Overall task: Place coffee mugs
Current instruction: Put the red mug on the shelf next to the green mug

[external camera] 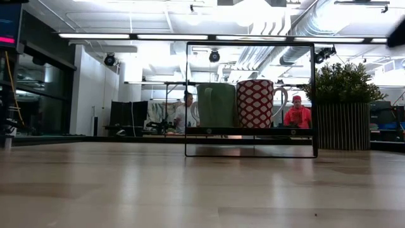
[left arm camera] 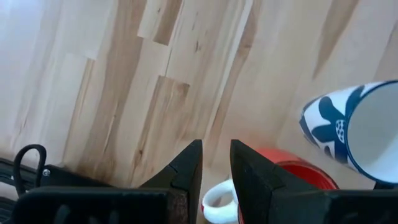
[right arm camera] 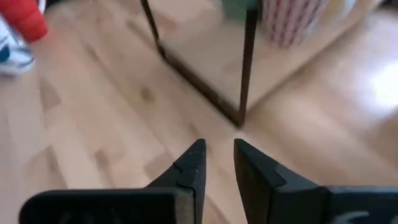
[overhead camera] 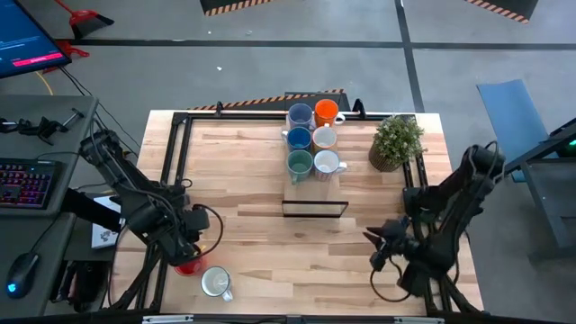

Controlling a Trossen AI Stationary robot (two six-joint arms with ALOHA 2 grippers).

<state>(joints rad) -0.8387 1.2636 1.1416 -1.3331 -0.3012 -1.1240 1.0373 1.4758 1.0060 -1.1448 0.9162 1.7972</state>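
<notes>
Six mugs stand on a low black-framed shelf [overhead camera: 314, 187] at the table's far middle: light blue [overhead camera: 300, 115], orange [overhead camera: 326, 112], dark blue [overhead camera: 299, 138], white [overhead camera: 324, 138], green [overhead camera: 300, 164] and a red-patterned white one [overhead camera: 327, 163]. A red mug [overhead camera: 187, 265] and a blue-patterned white mug [overhead camera: 214, 282] stand at the near left. My left gripper [overhead camera: 191, 250] hangs over the red mug [left arm camera: 292, 168], fingers a narrow gap apart [left arm camera: 216, 152], with the mug's white handle [left arm camera: 217, 200] showing in that gap. My right gripper [right arm camera: 217, 152] moves at the near right, narrowly open. My left gripper comes at the red mug from above, slanting down, with the white handle [left arm camera: 219, 198] lying in line with the gap between its fingers. Whether the fingers touch the handle, I cannot tell. The mug stands upright on the table.
A potted plant [overhead camera: 396, 142] stands right of the shelf. The black wire frame [right arm camera: 242, 74] of the shelf's near part stands ahead of my right gripper. Bare wood lies across the table's middle [overhead camera: 297, 243]. People show in the room beyond [external camera: 296, 115].
</notes>
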